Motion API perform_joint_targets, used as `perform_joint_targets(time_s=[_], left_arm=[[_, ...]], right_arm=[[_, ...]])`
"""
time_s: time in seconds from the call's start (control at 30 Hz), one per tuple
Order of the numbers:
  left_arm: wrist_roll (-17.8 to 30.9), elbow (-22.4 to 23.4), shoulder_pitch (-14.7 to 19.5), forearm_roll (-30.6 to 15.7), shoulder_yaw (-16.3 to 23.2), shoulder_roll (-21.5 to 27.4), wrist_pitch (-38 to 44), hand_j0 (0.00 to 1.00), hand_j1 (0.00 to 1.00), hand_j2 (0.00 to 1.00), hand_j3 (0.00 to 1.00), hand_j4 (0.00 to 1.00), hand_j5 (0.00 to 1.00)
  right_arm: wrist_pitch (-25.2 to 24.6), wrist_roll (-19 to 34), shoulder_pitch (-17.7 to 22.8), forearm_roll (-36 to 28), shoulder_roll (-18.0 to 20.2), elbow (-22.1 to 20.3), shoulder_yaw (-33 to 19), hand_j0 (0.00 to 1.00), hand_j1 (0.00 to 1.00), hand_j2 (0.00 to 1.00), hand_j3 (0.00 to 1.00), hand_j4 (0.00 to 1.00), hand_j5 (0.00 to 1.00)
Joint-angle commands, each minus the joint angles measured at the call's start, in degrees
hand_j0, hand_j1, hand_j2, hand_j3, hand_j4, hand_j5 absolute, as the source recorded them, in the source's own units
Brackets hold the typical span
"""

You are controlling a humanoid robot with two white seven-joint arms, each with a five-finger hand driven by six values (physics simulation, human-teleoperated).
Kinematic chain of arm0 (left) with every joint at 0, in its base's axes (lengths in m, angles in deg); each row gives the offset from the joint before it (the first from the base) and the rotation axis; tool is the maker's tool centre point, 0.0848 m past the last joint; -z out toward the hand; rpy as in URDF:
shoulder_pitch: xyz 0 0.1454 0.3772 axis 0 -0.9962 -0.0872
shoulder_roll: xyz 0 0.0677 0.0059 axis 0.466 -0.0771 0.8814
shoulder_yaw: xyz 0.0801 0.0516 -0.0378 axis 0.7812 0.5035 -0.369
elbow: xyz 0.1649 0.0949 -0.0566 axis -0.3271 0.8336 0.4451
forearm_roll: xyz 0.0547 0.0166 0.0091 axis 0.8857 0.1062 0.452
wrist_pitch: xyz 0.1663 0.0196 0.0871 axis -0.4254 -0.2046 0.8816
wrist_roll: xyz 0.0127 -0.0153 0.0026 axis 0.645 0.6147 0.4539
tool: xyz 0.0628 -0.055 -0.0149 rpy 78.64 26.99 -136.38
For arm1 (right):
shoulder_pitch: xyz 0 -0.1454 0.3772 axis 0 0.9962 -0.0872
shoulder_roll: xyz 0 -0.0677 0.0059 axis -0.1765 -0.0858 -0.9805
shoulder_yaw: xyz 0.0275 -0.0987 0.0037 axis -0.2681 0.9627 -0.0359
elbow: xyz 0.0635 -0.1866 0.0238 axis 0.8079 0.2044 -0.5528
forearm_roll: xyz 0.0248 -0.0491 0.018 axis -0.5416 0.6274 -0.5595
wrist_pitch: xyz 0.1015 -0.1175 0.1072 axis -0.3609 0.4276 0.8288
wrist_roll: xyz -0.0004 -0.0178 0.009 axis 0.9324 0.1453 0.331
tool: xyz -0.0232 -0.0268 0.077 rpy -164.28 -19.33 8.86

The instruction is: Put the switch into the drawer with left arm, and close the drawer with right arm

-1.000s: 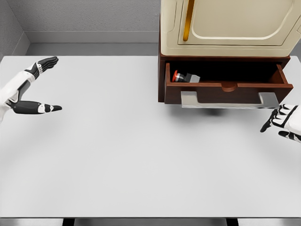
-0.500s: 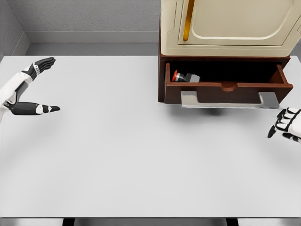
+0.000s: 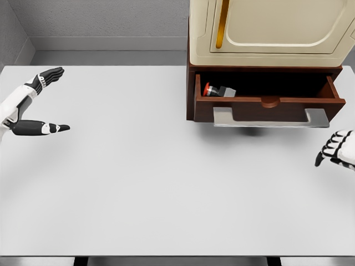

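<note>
Head view. My left hand (image 3: pixel 30 105) shows its fingers (image 3: pixel 49 74) stretched out straight and its thumb (image 3: pixel 47 128) splayed wide apart from them; nothing lies between them and they touch nothing, the hand hovering over the far left of the white table (image 3: pixel 138 183). My right hand (image 3: pixel 337 149) sits at the right edge of the frame, its fingers (image 3: pixel 327 151) bent downward in a loose curl that encloses nothing. It hangs just below and to the right of the silver handle (image 3: pixel 270 118), near it but apart from it.

Moving outward: the switch (image 3: pixel 219 90), a grey body with a red button at its left end, lies on its side inside the open drawer (image 3: pixel 266 102), toward the drawer's left end and behind the front panel. The drawer projects from the dark wooden base of the cream cabinet (image 3: pixel 272 30) standing at the table's far right.

Progress, as I judge it: the first half of the task is finished, since the switch rests in the drawer and my left hand is well apart from it. The second half is not yet done, as the drawer stands pulled out. What remains is to bring my right hand against the drawer front or handle and push it home.
</note>
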Motion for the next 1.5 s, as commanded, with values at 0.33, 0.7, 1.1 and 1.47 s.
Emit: perform_joint_targets(time_s=[0.33, 0.7, 1.1, 1.47], left_arm=[[-0.02, -0.05, 0.09, -0.41, -0.49, -0.71, 0.08, 1.0, 1.0, 1.0, 1.0, 1.0, 1.0], [-0.02, -0.23, 0.0, -0.41, -0.41, -0.89, 0.0, 1.0, 1.0, 1.0, 1.0, 1.0, 1.0], [-0.02, -0.23, 0.0, -0.41, -0.49, -0.89, 0.0, 1.0, 1.0, 1.0, 1.0, 1.0, 1.0], [-0.02, -0.23, 0.0, -0.41, -0.49, -0.89, 0.0, 1.0, 1.0, 1.0, 1.0, 1.0, 1.0]], right_arm=[[0.03, 0.17, -0.88, -0.18, -0.61, -1.13, -0.05, 0.51, 0.51, 0.51, 0.51, 0.51, 0.51], [0.03, 0.08, -3.34, 0.61, -4.65, -1.05, -0.4, 0.5, 0.5, 0.5, 0.5, 0.5, 0.5], [0.03, -0.18, -3.51, 0.0, -7.02, -1.05, -0.13, 0.51, 0.51, 0.51, 0.51, 0.51, 0.51], [0.03, -0.45, -7.2, -0.09, -8.52, -1.04, -0.13, 0.53, 0.53, 0.53, 0.53, 0.53, 0.53]])
